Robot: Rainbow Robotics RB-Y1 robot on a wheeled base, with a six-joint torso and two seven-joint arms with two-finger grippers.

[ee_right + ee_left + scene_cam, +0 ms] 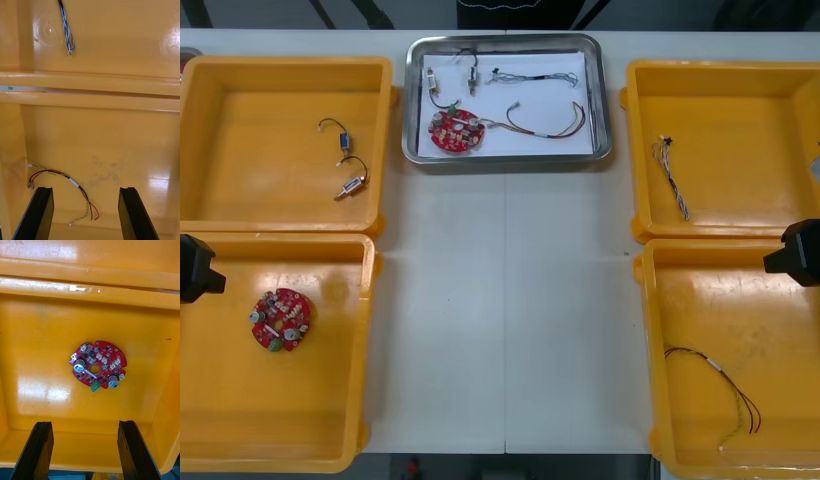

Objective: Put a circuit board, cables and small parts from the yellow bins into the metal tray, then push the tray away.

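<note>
**Tray loaded, push is what's left**

The metal tray sits at the far edge of the table, between the 2 far bins. It looks fully loaded, so I read the step in hand as the push. Can't tell from its spot whether that's already done.

The left gripper hangs over the near left bin, fingers apart and nothing between them, with the spare board beyond the tips. The right gripper hangs over the near right bin, also apart and empty, with the spare red and yellow cable between its fingers and lower down.

Doing the push well, my take:
- Lift clear of the bin wall first.
- Bring the fingers together to make a blunt pusher.
- Meet the tray's near rim low and at its middle.
- Push straight so the tray doesn't yaw into either far bin.
- Go slow with a short stroke. The contents are loose and little table is left beyond.

Counts:
- 4 yellow bins, 1 tray.
- 2 boards: the spare one, and the tray board.
- 4 small metal parts: 2 tray parts, 2 bin parts in the far left bin.
- 4 cables:
  - dark cable in the tray
  - tray red and yellow cable
  - blue and white cable in the far right bin
  - the spare one
</note>
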